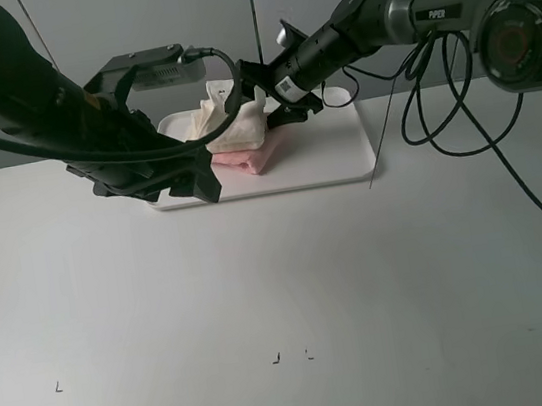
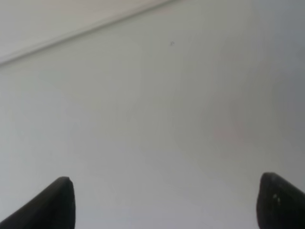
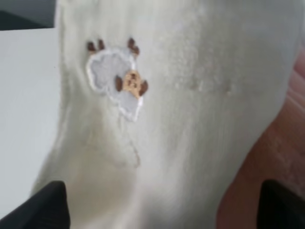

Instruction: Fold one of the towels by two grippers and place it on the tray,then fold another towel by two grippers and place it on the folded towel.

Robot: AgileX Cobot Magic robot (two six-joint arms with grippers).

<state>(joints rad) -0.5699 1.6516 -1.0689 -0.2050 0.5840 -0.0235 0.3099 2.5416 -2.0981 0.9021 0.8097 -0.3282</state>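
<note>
Resting on one white tray, two towels stack: cream towel atop pink towel; left gripper and right gripper, both spread wide, grasp nothing

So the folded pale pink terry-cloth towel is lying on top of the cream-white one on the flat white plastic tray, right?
Not quite: the exterior high view shows the cream-white terry-cloth towel on top of the folded pale pink terry-cloth towel. Both are on the flat white plastic tray.
</note>
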